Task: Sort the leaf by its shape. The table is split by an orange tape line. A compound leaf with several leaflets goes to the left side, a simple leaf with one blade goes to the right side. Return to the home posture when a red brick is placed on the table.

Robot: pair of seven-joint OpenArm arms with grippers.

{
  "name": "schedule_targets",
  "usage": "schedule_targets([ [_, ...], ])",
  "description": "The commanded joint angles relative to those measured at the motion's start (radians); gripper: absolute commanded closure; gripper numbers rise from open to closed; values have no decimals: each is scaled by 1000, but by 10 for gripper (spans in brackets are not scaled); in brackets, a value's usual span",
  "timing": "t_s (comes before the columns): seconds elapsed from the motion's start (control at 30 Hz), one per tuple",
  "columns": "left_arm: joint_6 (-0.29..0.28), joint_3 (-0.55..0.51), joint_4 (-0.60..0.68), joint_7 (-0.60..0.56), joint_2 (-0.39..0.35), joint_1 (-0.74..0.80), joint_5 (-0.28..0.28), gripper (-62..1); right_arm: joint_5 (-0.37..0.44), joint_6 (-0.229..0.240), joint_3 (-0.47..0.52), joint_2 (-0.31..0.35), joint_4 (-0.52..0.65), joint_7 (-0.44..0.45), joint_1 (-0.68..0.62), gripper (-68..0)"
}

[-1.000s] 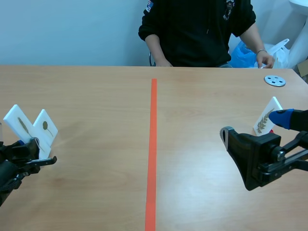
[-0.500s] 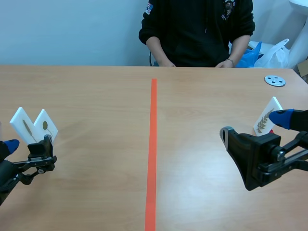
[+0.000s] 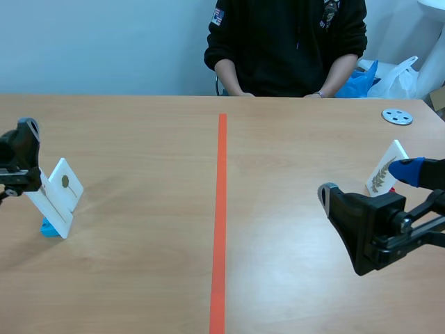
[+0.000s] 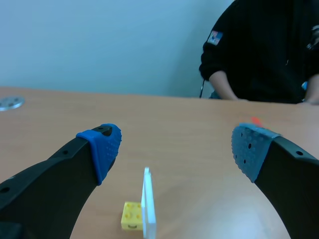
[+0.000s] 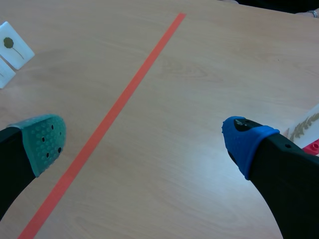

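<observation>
Two white leaf cards stand at the table's left. The rear card (image 3: 64,182) shows a round single-blade leaf; the front card (image 3: 50,207) sits on a blue base. My left gripper (image 3: 19,149) hangs open just above and left of them. In the left wrist view a card (image 4: 148,204) stands edge-on under my open gripper (image 4: 174,147), beside a yellow brick base (image 4: 131,215). A card with a compound leaf (image 3: 384,169) stands at the right on a red base (image 5: 313,147). My right gripper (image 3: 363,186) (image 5: 144,139) is open next to it, holding nothing.
The orange tape line (image 3: 221,209) runs down the table's middle. A person in a black top (image 3: 285,42) sits across the table, hands at the far edge. A grey disc (image 3: 397,116) lies at the far right.
My left gripper has opened, let go of the card with the slim leaf and lifted up and away from it. The person's hands have drawn in. The right arm has not moved.
</observation>
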Motion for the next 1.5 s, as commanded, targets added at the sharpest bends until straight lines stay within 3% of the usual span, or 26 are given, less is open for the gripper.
schedule_targets([
  [0.0,-37,1,58,8,-14,43,-3,-484,10,0,10,0,3,19,11,-656],
  [0.23,-337,2,231,89,-35,201,-3,-623,14,2,38,0,3,19,11,-657],
  [0.33,-421,3,253,161,-48,236,-3,-623,45,26,56,0,3,14,8,-657],
  [0.4,-443,4,257,212,-53,250,-3,-623,49,56,67,0,3,10,6,-660],
  [0.7,-440,71,303,393,-49,261,-33,-623,62,103,93,0,3,-1,-31,-679],
  [0.83,-427,105,314,395,-49,257,-32,-623,63,107,95,0,3,0,-42,-679],
  [1.03,-358,120,314,387,-49,254,-28,-623,62,105,95,0,3,8,-39,-679],
  [1.47,-335,120,314,361,-49,252,-28,-623,60,104,95,0,3,23,-39,-679],
])
